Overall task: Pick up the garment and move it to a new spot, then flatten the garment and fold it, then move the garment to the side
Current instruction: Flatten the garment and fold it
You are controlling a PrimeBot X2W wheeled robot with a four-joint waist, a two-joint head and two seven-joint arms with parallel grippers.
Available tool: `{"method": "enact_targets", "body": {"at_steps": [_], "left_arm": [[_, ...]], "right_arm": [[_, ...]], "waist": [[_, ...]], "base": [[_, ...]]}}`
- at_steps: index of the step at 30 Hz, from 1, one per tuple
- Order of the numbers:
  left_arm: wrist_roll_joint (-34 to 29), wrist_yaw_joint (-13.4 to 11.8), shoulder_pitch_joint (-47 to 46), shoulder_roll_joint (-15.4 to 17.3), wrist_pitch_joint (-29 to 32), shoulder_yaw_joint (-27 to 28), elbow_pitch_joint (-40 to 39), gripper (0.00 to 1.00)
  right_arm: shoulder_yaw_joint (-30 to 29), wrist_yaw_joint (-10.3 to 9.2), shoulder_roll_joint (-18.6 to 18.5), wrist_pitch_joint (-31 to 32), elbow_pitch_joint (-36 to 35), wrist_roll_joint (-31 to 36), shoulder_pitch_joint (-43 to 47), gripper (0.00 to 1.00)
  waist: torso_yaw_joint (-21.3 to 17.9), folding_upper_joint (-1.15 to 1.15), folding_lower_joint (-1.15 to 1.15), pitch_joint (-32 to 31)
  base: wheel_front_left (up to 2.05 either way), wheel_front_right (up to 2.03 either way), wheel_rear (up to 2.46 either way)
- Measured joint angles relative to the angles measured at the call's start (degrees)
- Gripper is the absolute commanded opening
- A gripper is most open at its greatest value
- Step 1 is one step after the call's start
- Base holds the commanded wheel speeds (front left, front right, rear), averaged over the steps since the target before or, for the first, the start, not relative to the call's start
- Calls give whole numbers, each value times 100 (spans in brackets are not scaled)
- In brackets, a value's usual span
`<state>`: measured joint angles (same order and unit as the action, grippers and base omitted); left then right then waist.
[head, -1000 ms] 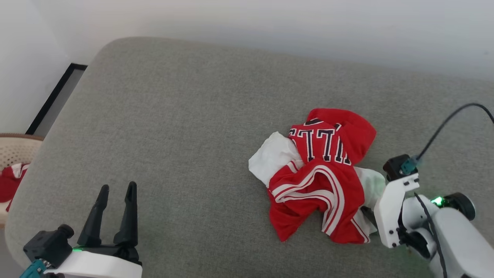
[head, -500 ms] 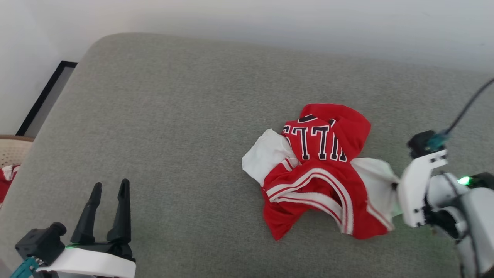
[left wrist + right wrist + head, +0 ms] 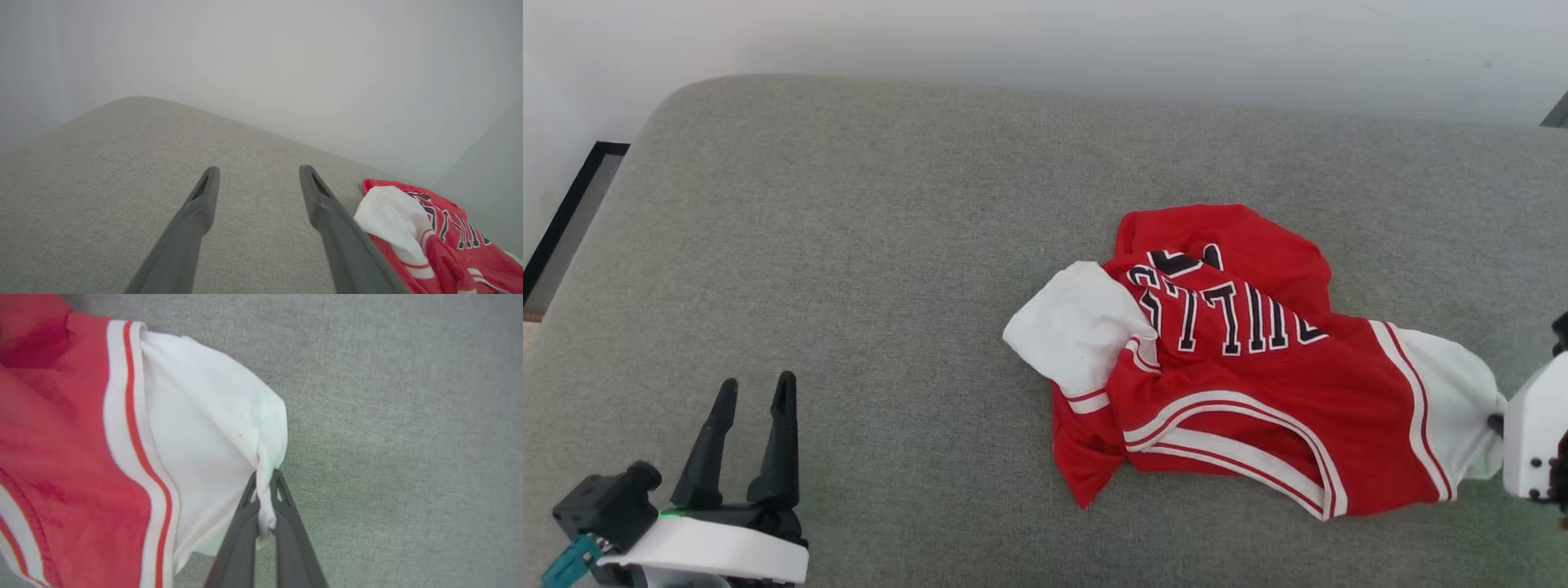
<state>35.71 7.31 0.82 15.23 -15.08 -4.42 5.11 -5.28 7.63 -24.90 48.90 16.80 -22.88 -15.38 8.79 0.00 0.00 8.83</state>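
Right fingers (image 3: 241, 539) pinch the garment (image 3: 1258, 384), probably at a sleeve cuff.

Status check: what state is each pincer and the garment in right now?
garment: crumpled on the grey cushion, unfolded, lettering up.
right pincer: shut on the garment's white sleeve.
left pincer: open, empty, clear of the garment.

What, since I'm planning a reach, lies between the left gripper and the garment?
Bare grey cushion, seen in the head view, separates left gripper from garment.
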Motion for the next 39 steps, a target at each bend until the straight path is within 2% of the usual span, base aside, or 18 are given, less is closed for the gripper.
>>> {"method": "enact_targets", "body": {"at_steps": [2, 3, 4, 5, 6, 12, 18, 27, 34, 39], "left_arm": [[8, 0, -62, 23, 0, -49, 13, 100], [18, 0, -74, 41, 0, -69, 21, 100], [26, 0, -88, 63, 0, -101, 41, 100], [35, 0, -108, 88, 0, -148, 60, 100], [51, 0, -132, 113, 0, -197, 81, 100], [305, 0, -244, 398, 0, -557, 263, 100], [960, 0, -548, 899, 215, -1134, 480, 100], [1745, 0, -1290, 1596, 1692, -1680, 358, 100], [1996, -86, -2016, 1893, 3162, -1973, 369, 100], [2101, -235, -2552, 1972, 4067, -2168, 525, 100]], "right_arm": [[-77, 0, 99, -85, 229, 25, 4, 0], [-86, 0, 146, -133, 332, 27, 0, 11], [-77, 0, 180, -201, 428, 51, -15, 14], [-62, 0, 204, -249, 499, 86, -49, 41], [-64, 0, 225, -288, 578, 85, -96, 100], [27, -8, 300, -526, 701, 75, -294, 100], [32, -8, 335, -848, 335, 20, -283, 100], [13, -8, 831, -1707, -611, 167, 147, 100], [0, -10, 1429, -2799, -1250, 557, 287, 100], [141, -11, 1748, -3674, -1472, 753, 387, 100]], "waist": [[-1, 0, 0, 32], [1, 0, 0, 45], [3, 0, 0, 56], [4, 0, 0, 63], [2, 0, 0, 66], [-80, 0, 0, 0], [-285, 0, 0, -113], [-780, 0, 0, -257], [-1269, 0, 0, -281], [-1599, 0, 0, -246]], "base": [[0, 0, 0], [0, 0, 0], [0, 0, 0], [0, 0, 0], [0, 0, 0], [0, 0, 0], [0, 0, 0], [0, 0, 0], [0, 0, 0], [0, 0, 0]]}}
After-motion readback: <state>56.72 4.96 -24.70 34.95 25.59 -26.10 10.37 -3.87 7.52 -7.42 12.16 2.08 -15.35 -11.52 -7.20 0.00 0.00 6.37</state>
